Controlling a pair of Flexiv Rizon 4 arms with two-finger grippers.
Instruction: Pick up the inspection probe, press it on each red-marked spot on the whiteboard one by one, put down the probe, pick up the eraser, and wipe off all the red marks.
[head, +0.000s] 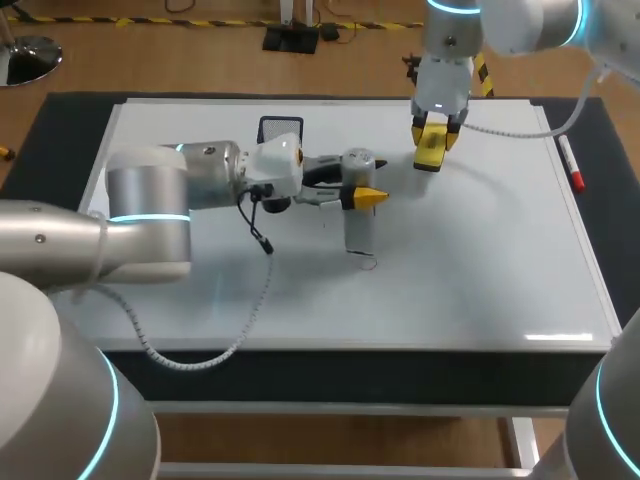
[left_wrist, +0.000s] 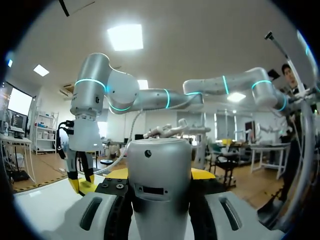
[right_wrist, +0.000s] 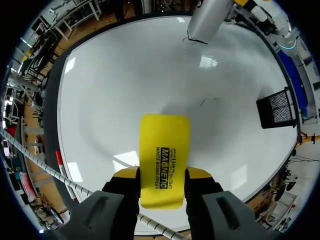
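While clamped between the right gripper's (right_wrist: 164, 174) fingers, the yellow eraser (head: 429, 152) is held over the whiteboard (head: 480, 270), upper right of centre in the head view. Silver probe (head: 359, 232): gripped by the left gripper (head: 368, 196), mid-frame, pointed down at the board. Red marker (head: 571, 165): laid at the right edge.

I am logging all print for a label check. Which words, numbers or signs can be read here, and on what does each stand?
"MAGNETIC": black band on the flat yellow whiteboard eraser, held in the right gripper.
"WHITE BOARD ERASER": small line under it, same eraser.
One smaller line above "MAGNETIC": too blurred to read.
No readable print on the silver cylindrical inspection probe, the white whiteboard or the red-capped white marker pen.
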